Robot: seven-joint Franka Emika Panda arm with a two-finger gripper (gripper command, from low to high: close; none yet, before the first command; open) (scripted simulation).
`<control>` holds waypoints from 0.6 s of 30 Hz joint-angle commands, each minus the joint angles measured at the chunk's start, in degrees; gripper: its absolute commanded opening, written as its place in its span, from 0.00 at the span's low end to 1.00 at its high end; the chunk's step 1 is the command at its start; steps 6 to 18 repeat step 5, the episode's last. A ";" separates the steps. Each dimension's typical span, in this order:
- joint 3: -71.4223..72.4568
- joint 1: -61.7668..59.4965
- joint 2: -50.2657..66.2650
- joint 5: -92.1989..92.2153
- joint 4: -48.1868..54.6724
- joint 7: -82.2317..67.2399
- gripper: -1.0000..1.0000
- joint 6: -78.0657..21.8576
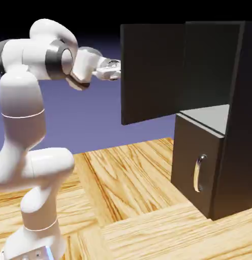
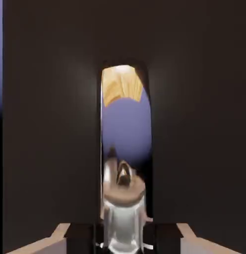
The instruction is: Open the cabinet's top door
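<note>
- Top door [image 1: 152, 73]: swung wide open, its flat black panel reaching from the cabinet [image 1: 242, 122] toward the exterior view's left.
- Cabinet: stands on the wood-grained table [image 1: 133, 183], at the exterior view's right; above the lower section, the space behind the top door is exposed.
- Gripper [image 2: 123, 241]: closed on the top door's handle [image 2: 123, 198], with a finger on each side of the shiny metal at the hand view's bottom edge.
- Handle position: upright along the middle of the hand view, against the door's dark face. Its polished surface shows pale wood color near the top and blue-violet below. In the exterior view this handle cannot be made out.
- Arm [image 1: 24, 99]: white, rising at the exterior view's left, bent over at the top, with the hand at the door's free edge.
- Lower door [image 1: 191, 157]: shut, beneath a grey surface [image 1: 212, 118]; its curved handle [image 1: 199, 173] is well apart from the gripper.
</note>
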 commanded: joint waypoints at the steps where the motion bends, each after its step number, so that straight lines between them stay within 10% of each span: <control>1: -0.16 -0.84 2.07 1.22 2.01 -0.36 0.00 -0.44; 4: -0.56 -1.90 6.44 3.70 6.39 -1.32 0.00 -1.56; 5: -0.56 -1.90 6.44 3.70 6.39 -1.32 1.00 -1.56; 18: -0.56 -1.90 6.44 3.70 6.39 -1.32 1.00 -1.56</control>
